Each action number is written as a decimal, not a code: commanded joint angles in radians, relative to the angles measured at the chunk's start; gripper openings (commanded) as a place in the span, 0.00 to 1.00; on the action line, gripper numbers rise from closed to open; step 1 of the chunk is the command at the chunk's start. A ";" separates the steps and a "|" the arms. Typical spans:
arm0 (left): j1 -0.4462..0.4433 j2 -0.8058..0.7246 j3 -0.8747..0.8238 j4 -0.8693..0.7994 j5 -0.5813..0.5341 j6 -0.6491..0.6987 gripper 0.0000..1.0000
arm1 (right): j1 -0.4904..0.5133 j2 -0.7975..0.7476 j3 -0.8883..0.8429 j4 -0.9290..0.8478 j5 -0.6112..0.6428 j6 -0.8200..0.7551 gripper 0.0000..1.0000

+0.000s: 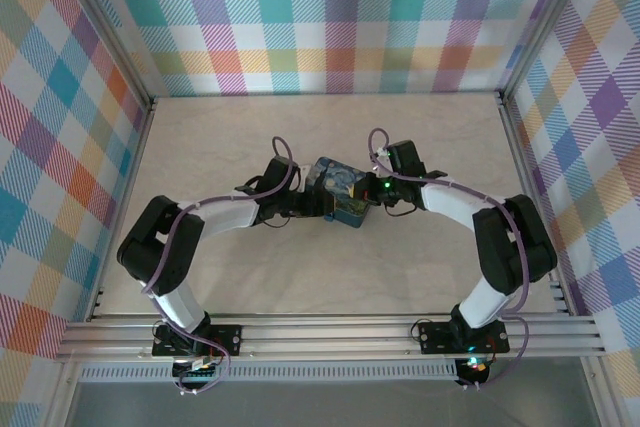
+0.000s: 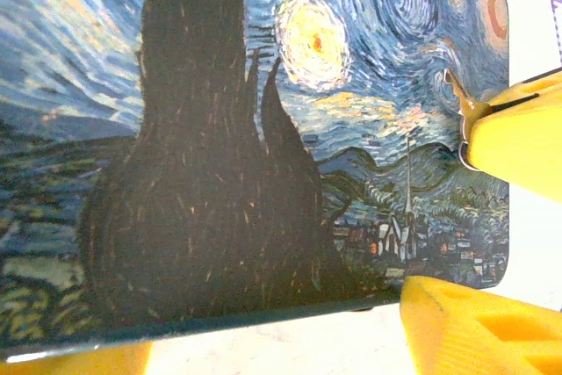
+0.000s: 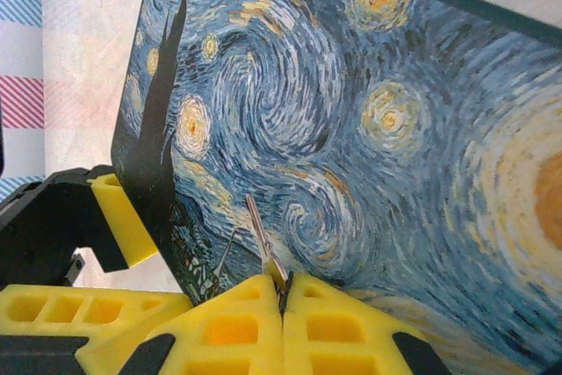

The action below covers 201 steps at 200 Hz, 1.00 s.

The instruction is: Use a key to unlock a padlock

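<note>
Top view: both arms meet at the starry-night tin (image 1: 338, 192); nothing looks unlocked yet.

Left wrist: the left end effector (image 2: 272, 350) stands wide at the tin's edge; whether it grips, I cannot tell.

Right wrist: the right end effector (image 3: 283, 292) pinches the key (image 3: 261, 234), which points ahead along the tin. Where the padlock sits I cannot tell.

Both arms were bolted at the near bench (image 1: 330, 282) edge, elbows pushed outward and forearms angled in toward centre. Left arm (image 1: 185, 242) reached right and right arm (image 1: 505, 242) reached left, wrists facing each other mid-bench. Left hand (image 1: 300, 205) had its jaws spread wide, yellow fingers (image 2: 479, 327) far apart low in its wrist view. Right hand (image 3: 283, 294) was clamped tight, pads pressed together, pinching a key (image 3: 262, 234) that stuck out past the tips. The two hands were close together.
</note>
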 commanded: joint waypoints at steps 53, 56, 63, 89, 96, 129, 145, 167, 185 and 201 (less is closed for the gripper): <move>0.008 -0.161 -0.167 0.101 -0.044 0.076 0.74 | -0.010 0.045 -0.025 -0.030 0.029 0.005 0.00; 0.008 -0.167 -0.174 0.108 -0.043 0.075 0.74 | -0.010 0.046 -0.025 -0.028 0.028 0.006 0.00; 0.004 -0.175 -0.192 0.124 -0.042 0.075 0.74 | -0.010 0.048 -0.025 -0.027 0.027 0.006 0.00; -0.022 -0.164 -0.221 0.167 -0.038 0.092 0.74 | -0.010 0.052 -0.025 -0.026 0.025 0.007 0.00; -0.031 -0.153 -0.218 0.175 -0.039 0.100 0.74 | -0.010 0.055 -0.024 -0.025 0.026 0.006 0.00; -0.064 -0.091 -0.177 0.186 -0.066 0.130 0.72 | -0.010 0.056 -0.022 -0.031 0.025 0.005 0.00; -0.073 -0.060 -0.151 0.189 -0.074 0.143 0.72 | -0.011 0.056 -0.022 -0.031 0.026 0.006 0.00; -0.080 -0.017 -0.117 0.183 -0.079 0.162 0.70 | -0.010 0.055 -0.022 -0.037 0.026 0.007 0.00; -0.085 0.005 -0.104 0.191 -0.094 0.173 0.69 | -0.010 0.052 -0.025 -0.036 0.029 0.008 0.00; -0.087 0.021 -0.099 0.201 -0.109 0.190 0.68 | -0.010 0.050 -0.028 -0.036 0.028 0.010 0.00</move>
